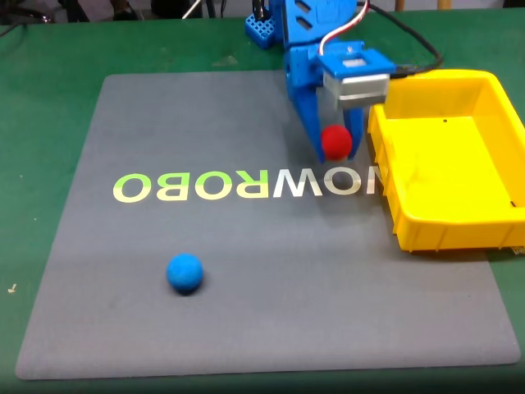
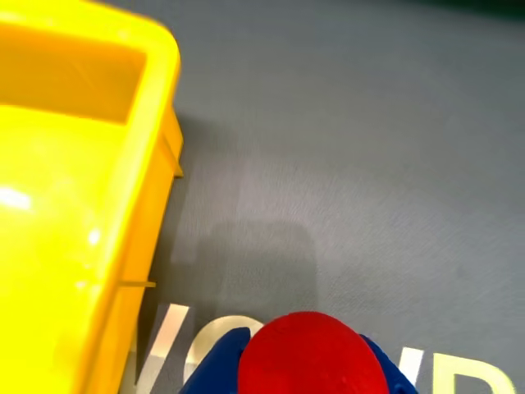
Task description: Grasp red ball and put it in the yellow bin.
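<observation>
Near the mat's [image 1: 246, 271] far right side, just beside the bin's [image 1: 385, 164] left wall, your gripper [image 1: 336, 144] has the ball [image 1: 336, 141] clamped between its blue fingers [image 2: 215, 361] and lifted off the mat. In the wrist view the ball [image 2: 310, 355] bulges out past both fingertips, so the jaws appear to pinch it near its middle with little of the fingers wrapped around it.

Your main risk is the bin wall. In the fixed view the ball hangs at about the height of the rim and short of it, not yet over the cavity. If you swing sideways at this height, the ball or a fingertip could strike the rim, knock the ball loose, or shove the bin toward the mat's right edge. Raise first, then cross.

A second risk is letting go early. Open the jaws over the rim rather than the floor and the ball would likely bounce back onto the mat and roll, perhaps toward the blue ball [image 1: 184, 272] near the front left corner.

A round matte ball in a narrow pinch can also slip if you jerk.
</observation>
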Robot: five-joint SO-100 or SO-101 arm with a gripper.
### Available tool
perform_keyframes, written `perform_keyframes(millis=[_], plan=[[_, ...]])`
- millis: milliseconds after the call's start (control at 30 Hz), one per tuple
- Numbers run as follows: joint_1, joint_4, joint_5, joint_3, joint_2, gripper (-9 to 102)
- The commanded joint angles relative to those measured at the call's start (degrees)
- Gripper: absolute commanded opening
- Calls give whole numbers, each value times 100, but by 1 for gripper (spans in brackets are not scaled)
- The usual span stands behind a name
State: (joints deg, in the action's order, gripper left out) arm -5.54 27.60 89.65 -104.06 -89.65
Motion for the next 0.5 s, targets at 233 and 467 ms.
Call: perform_keyframes(millis=[233, 467], plan=[[44, 334, 123, 431, -1354, 0], [-308, 650, 158, 396, -1942, 0]])
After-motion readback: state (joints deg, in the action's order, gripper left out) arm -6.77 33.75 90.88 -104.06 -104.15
